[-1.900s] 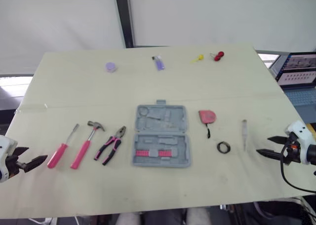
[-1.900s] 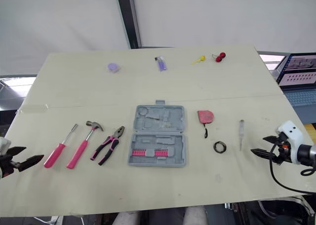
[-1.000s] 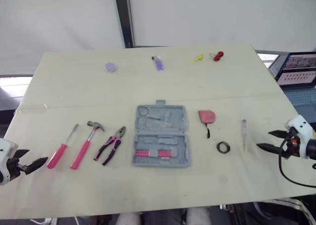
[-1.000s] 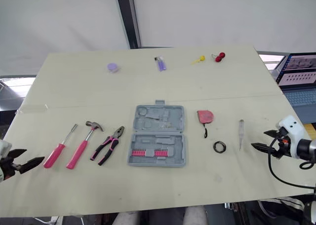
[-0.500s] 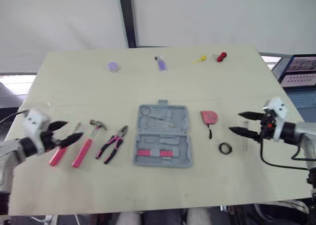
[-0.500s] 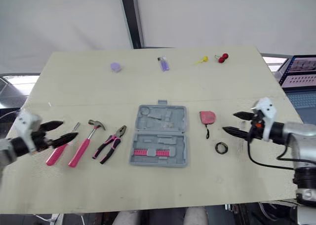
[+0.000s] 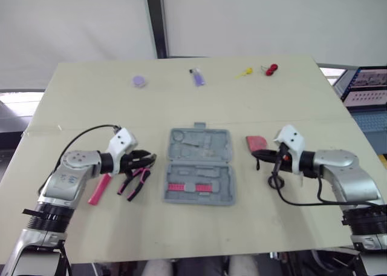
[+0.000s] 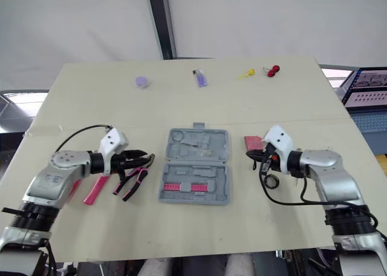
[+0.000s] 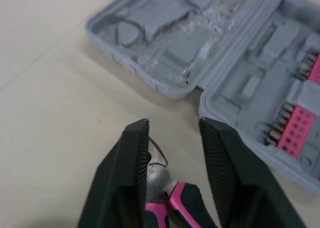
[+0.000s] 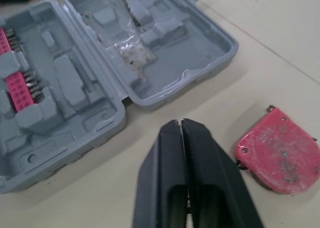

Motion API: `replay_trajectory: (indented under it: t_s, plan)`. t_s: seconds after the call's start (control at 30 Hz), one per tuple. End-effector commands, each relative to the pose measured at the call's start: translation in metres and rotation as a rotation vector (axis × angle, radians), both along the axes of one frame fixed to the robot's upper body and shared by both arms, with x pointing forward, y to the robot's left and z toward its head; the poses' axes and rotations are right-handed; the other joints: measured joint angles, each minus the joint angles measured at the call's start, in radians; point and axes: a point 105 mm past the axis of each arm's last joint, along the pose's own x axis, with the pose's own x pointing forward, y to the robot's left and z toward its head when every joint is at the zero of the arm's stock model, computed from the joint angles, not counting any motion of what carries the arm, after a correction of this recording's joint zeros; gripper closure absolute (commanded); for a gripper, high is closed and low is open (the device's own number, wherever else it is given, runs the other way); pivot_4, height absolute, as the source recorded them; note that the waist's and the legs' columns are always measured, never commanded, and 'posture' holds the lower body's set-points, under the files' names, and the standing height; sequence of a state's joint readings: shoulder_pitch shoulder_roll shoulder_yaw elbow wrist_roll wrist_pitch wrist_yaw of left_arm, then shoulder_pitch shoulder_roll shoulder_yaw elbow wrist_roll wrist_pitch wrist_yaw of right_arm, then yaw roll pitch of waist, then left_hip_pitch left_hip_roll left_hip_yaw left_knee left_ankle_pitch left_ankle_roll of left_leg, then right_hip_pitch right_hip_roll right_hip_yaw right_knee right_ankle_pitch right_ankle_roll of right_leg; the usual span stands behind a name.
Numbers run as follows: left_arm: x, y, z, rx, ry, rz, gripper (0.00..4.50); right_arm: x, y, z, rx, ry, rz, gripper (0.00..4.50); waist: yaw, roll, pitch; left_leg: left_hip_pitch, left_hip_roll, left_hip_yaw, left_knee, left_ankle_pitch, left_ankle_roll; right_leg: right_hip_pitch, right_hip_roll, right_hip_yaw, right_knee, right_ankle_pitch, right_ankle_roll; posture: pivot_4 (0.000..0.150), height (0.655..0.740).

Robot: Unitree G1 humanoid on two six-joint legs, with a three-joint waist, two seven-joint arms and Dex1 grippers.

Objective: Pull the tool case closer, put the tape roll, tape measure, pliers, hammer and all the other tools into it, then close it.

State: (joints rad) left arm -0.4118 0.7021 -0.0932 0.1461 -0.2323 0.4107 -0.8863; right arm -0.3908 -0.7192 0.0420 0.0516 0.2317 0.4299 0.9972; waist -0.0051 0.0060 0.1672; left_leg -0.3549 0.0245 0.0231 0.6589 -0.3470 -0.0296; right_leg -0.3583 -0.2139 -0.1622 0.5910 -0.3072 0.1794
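Grey plastic tool case (image 7: 198,166) lies open at the middle of the table (image 7: 199,106), with a pink bit strip in its near half. The left gripper (image 9: 173,125) hangs over the pliers (image 9: 161,177), fingers spread either side of the steel nose; whether they touch it is hard to tell. The right gripper (image 10: 180,123), fingers pressed together and empty, sits between the case and the red tape measure (image 10: 279,150). The hammer (image 7: 97,190) lies beside the pliers, the tape roll (image 8: 270,180) near the right gripper.
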Motion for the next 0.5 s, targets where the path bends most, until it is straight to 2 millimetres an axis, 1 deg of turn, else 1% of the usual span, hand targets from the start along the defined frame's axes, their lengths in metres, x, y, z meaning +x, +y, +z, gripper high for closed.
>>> replay_trajectory:
  t_s: [0.03, 0.1, 0.13, 0.23, 0.33, 0.5]
  plan:
    - [0.008, -0.011, 0.016, -0.03, -0.067, -0.026, 4.48, 0.002, 0.009, 0.017, 0.033, -0.067, 0.008, 4.5, 0.001, 0.0, 0.0, -0.001, 0.0, 0.0, 0.001, 0.0, 0.0, 0.0, 0.0, 0.0, 0.0, 0.0, 0.0, 0.15, 0.74]
    - [0.01, -0.011, 0.021, -0.062, -0.078, -0.017, 4.48, 0.003, 0.007, 0.021, 0.063, -0.073, -0.013, 4.5, 0.003, 0.0, 0.0, -0.001, 0.0, 0.0, 0.002, 0.0, 0.0, 0.0, 0.0, 0.0, 0.0, 0.0, 0.0, 0.15, 0.74]
    - [0.009, -0.011, 0.02, -0.061, -0.076, -0.016, 4.48, 0.003, 0.005, 0.019, 0.062, -0.07, -0.019, 4.5, 0.003, 0.0, 0.0, -0.002, 0.0, 0.0, 0.002, 0.0, 0.001, 0.0, 0.0, 0.0, 0.0, 0.0, 0.0, 0.15, 0.74]
    - [0.006, -0.01, 0.014, -0.036, -0.06, -0.029, 4.48, 0.0, 0.001, 0.013, 0.047, -0.05, -0.018, 4.5, 0.002, 0.0, 0.0, -0.001, 0.0, 0.0, 0.003, 0.0, 0.001, 0.0, 0.0, 0.0, 0.0, 0.0, 0.0, 0.15, 0.74]
    - [0.005, -0.008, 0.011, -0.025, -0.056, -0.025, 4.48, 0.001, 0.001, 0.011, 0.038, -0.043, -0.017, 4.5, 0.001, 0.0, 0.0, -0.001, 0.0, 0.0, 0.002, 0.0, 0.001, 0.0, 0.0, 0.0, 0.0, 0.0, 0.0, 0.15, 0.74]
    - [0.008, -0.008, -0.002, 0.027, -0.045, -0.018, 4.48, 0.004, 0.007, 0.001, -0.002, -0.016, -0.009, 4.5, 0.003, 0.0, 0.0, -0.001, 0.0, 0.0, 0.003, 0.0, 0.001, 0.0, 0.0, 0.0, 0.0, 0.0, 0.0, 0.15, 0.74]
